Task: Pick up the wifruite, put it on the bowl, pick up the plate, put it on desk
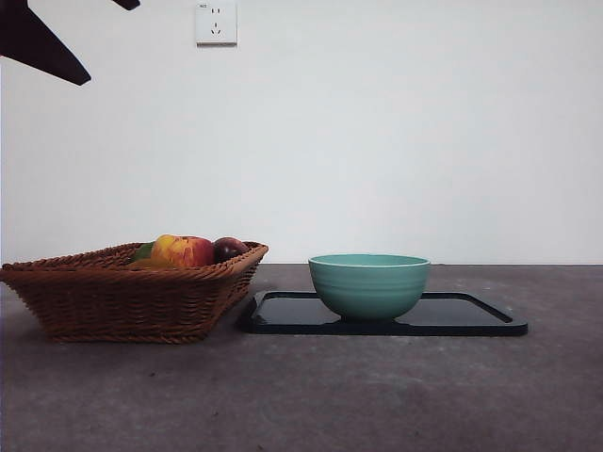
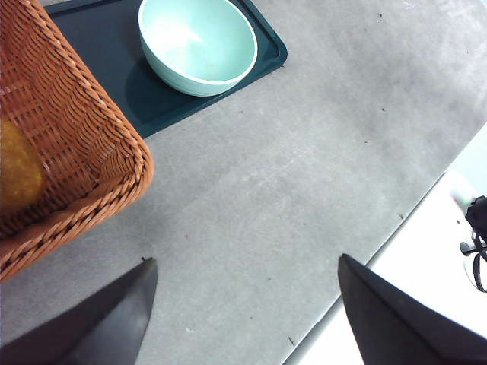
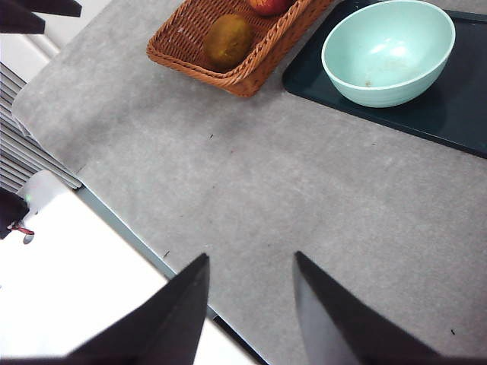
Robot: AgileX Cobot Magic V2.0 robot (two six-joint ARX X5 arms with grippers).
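Both arms hang up high and touch nothing. The left gripper (image 2: pixel 243 304) has its two black jaws spread wide apart. The right gripper (image 3: pixel 251 304) has its jaws apart too, but closer together. In the front view a dark arm tip (image 1: pixel 42 42) pokes in at the top left corner.

The left pincer (image 2: pixel 243 304) hangs wide open over bare counter (image 2: pixel 304 175); beyond, the wifruite (image 2: pixel 17 173) lies in the wicker basket (image 2: pixel 76 137), beside the teal bowl (image 2: pixel 199 43) on its dark tray (image 2: pixel 160 106).
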